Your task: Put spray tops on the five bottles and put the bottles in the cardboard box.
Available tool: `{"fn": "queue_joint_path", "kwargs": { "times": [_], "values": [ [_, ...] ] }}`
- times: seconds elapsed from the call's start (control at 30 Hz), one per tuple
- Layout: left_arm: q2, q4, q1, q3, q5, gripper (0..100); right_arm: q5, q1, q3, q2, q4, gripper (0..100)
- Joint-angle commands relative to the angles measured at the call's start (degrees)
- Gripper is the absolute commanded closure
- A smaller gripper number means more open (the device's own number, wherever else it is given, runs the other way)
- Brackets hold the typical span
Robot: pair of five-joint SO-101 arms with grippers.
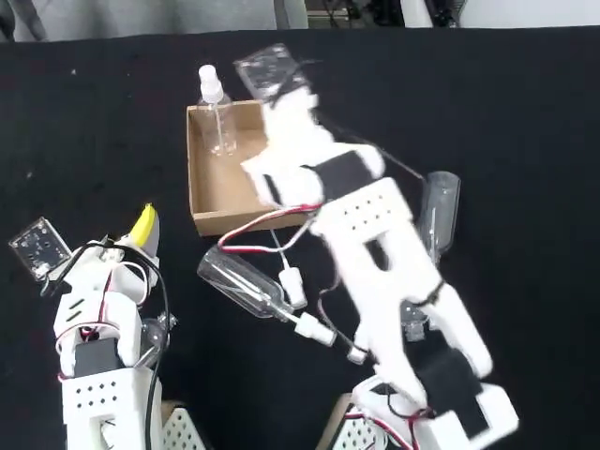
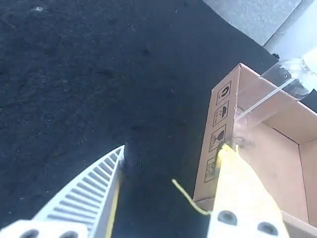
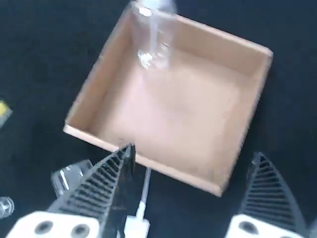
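Note:
The cardboard box (image 1: 211,187) lies open near the table's middle. One clear bottle with a white spray top (image 1: 216,112) stands in its far-left corner. My right gripper (image 3: 193,153) hangs open above the box's (image 3: 163,171) near wall, nothing between its fingers, with the capped bottle (image 3: 153,34) beyond. My left gripper (image 1: 142,230) is at the near left, open over bare black table (image 2: 173,148), beside the box's (image 2: 218,124) left wall. A bottle (image 1: 242,279) with a spray top in its neck lies in front of the box, another (image 1: 439,211) bottle at the right. Loose spray tops (image 1: 292,283) (image 1: 314,328) lie beside them.
My right arm (image 1: 375,234) stretches from the near right across to the box and covers part of the table. A third spray top (image 1: 356,354) and another clear bottle (image 1: 155,337) lie near the arm bases. The table is black cloth.

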Motion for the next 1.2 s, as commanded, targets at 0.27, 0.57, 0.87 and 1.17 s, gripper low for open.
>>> {"fn": "queue_joint_path", "kwargs": {
  "times": [0.27,0.57,0.87,1.17],
  "values": [
    [-0.7,-0.26,-0.57,-0.92,0.26,72,-0.35,11.43,-0.22,-12.18,16.62,68.3],
    [-0.7,-0.18,-0.57,-0.92,0.26,72,0.09,22.59,2.24,-12.62,21.8,68.3],
    [-0.7,-0.26,-0.57,-0.48,0.26,72,3.25,29.89,12.09,-12.44,13.1,68.3],
    [-0.7,-0.26,-0.57,-0.48,0.26,72,3.34,34.55,7.34,0.13,10.99,68.3]
  ]
}}
